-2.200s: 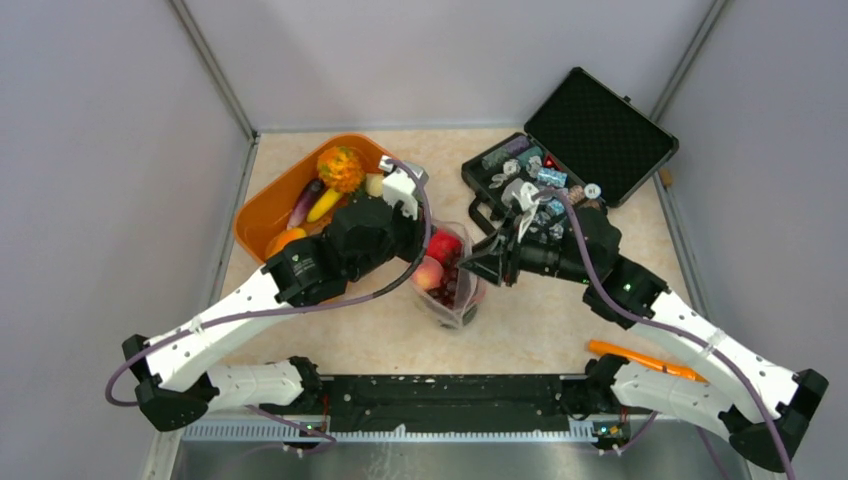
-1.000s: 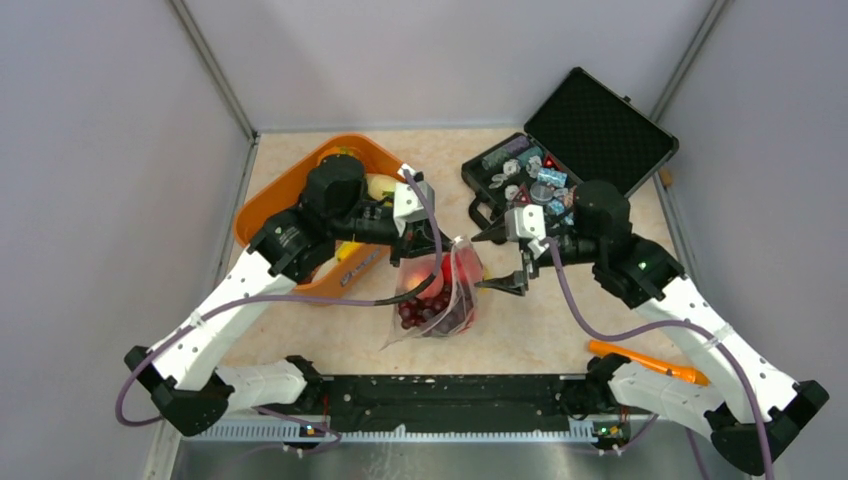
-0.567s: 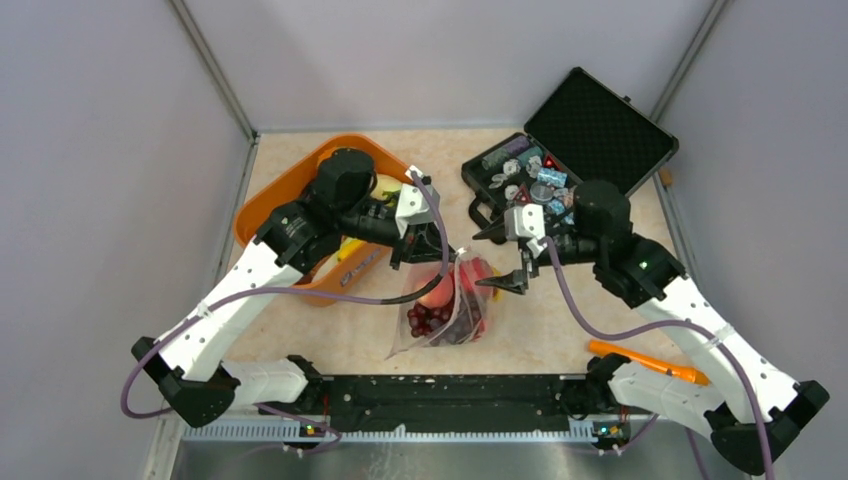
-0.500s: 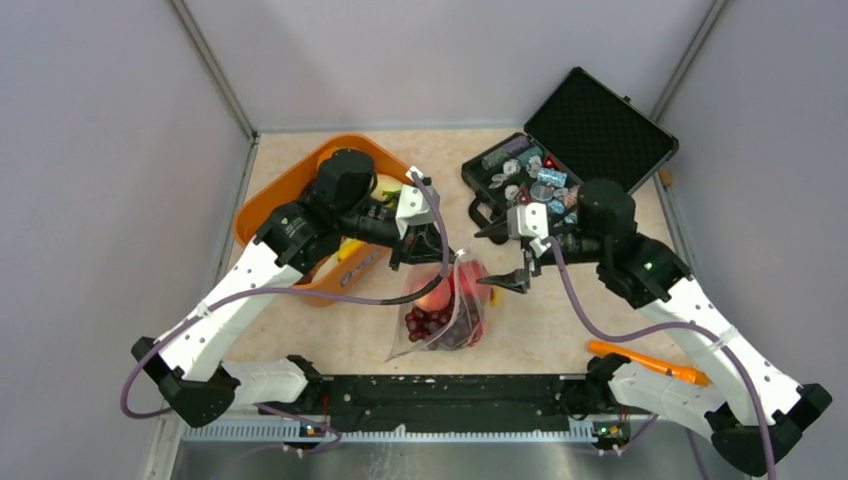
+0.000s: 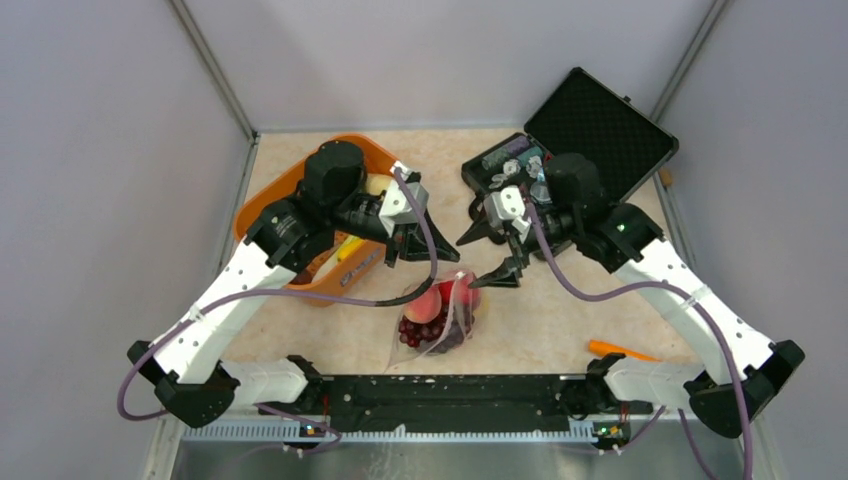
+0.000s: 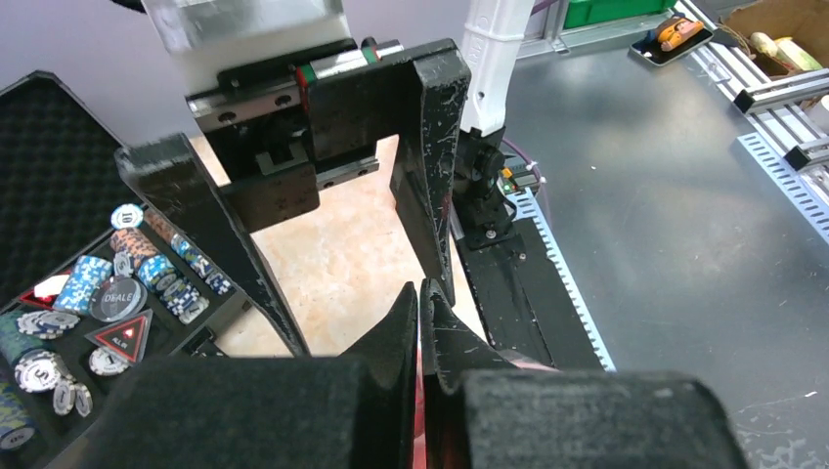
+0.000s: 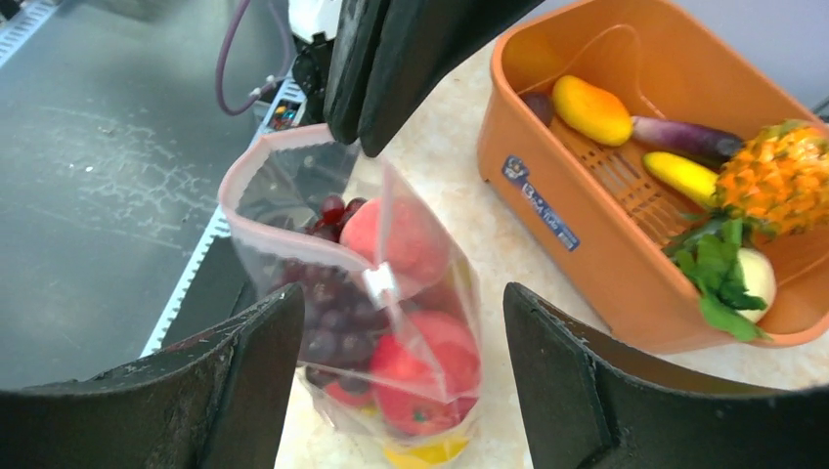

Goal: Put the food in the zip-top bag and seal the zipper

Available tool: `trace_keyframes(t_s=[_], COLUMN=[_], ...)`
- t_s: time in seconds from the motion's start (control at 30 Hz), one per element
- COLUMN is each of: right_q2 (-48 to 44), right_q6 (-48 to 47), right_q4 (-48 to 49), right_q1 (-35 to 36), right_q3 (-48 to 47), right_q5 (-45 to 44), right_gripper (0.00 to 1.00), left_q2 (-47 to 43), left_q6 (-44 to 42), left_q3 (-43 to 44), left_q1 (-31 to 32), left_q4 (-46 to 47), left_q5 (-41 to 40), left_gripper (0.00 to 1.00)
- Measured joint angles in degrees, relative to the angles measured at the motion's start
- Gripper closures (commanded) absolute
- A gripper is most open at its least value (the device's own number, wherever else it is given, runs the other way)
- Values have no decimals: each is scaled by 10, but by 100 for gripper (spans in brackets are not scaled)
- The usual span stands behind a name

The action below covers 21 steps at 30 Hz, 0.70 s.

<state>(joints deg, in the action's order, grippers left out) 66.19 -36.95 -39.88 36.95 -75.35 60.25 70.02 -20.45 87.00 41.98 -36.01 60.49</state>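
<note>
Apples and grapes fill the zip-top bag, which stands upright just beside the orange basket holding a warty orange gourd. My left gripper is pinched shut on its pink zipper from the side. My right gripper is spread wide, one finger on either side. The bag stands near the front edge of the table.

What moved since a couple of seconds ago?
The left gripper, shut on the zip-top bag's rim, slid the bag toward the arm bases. The right gripper turned nearly in place and opened wider beside the bag. The orange basket and the case did not move.
</note>
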Motion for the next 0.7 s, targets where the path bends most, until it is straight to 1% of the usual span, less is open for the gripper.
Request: trace_keyframes(t_s=[0.1, 0.13, 0.17, 0.2, 0.23, 0.27, 0.3, 0.37, 0.43, 0.47, 0.5, 0.53, 0.6, 0.63, 0.67, 0.7], right_q2=[-3, -5, -10, -15, -20, -23, -23, -19, -5, 3, 14, 26, 54, 75, 101, 118], right_q6=[-3, 0, 11, 22, 33, 41, 45, 54, 69, 76, 86, 95, 109, 118, 126, 131], right_q4=[1, 7, 23, 40, 59, 75, 83, 101, 124, 141, 162, 186, 213, 215, 218, 220], right_q1=[0, 0, 0, 0, 0, 0, 0, 0, 0, 0, 0, 0, 0, 0, 0, 0], right_q3=[16, 24, 40, 56, 76, 98, 113, 140, 153, 154, 154, 154, 147, 134, 116, 105], right_q5=[9, 9, 6, 1, -5, -9, -11, -10, -3, -2, -4, -9, -27, -39, -52, -61], right_gripper=[27, 27, 26, 26, 26, 26, 26, 25, 23, 22, 22, 22, 22, 22, 22, 22], left_q2=[0, 0, 0, -1, -3, -7, -13, -30, -58, -70, -82, -90, -104, -114, -129, -144], left_q6=[3, 4, 5, 8, 9, 15, 21, 29, 42, 47, 54, 59, 70, 84, 94, 102], left_q3=[1, 1, 1, 0, -3, -9, -17, -37, -65, -75, -82, -85, -88, -96, -109, -125], left_q1=[0, 0, 0, 0, 0, 0, 0, -3, -6, -7, -9, -11, -15, -18, -22, -26], left_q4=[9, 9, 9, 11, 13, 14, 14, 20, 29, 31, 30, 30, 30, 32, 35, 36], left_q5=[2, -1, -7, -18, -30, -47, -64, -92, -115, -124, -137, -152, -186, -220, -255, -286], left_gripper=[100, 97, 86, 77, 74, 61, 53, 50, 49, 46, 33, 23, 18, 9, 5, 4])
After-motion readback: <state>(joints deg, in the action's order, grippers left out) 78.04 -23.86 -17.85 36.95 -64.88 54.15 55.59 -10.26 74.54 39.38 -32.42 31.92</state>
